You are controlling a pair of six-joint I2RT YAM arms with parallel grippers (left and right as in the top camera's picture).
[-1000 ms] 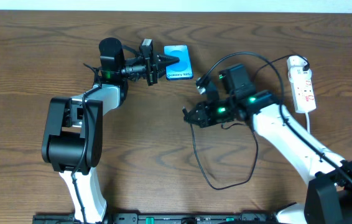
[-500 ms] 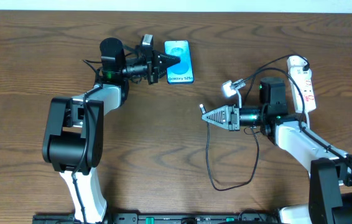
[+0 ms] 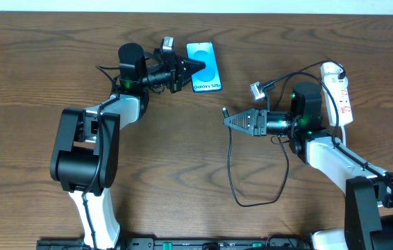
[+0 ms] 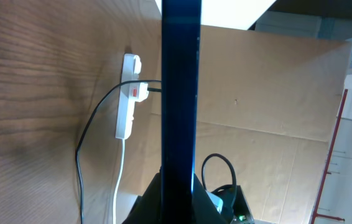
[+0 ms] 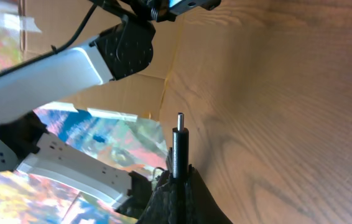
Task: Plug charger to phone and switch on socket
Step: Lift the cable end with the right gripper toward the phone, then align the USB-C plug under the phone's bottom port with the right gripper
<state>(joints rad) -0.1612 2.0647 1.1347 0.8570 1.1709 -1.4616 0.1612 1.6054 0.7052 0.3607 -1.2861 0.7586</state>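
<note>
Phone (image 3: 207, 58) edge in left hand (image 3: 197, 66), charger tip (image 5: 178, 149) in right hand (image 3: 227, 120)

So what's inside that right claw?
The charger's small plug end, its metal tip poking out past the shut right claw. The rest of it loops away over the table. The stretch pinched between the fingers is covered.

Bare table (image 3: 241, 73) between phone (image 3: 204, 57) and right tool (image 3: 227, 121), seemingly unobstructed; looped charger (image 3: 229, 167) below.
</note>
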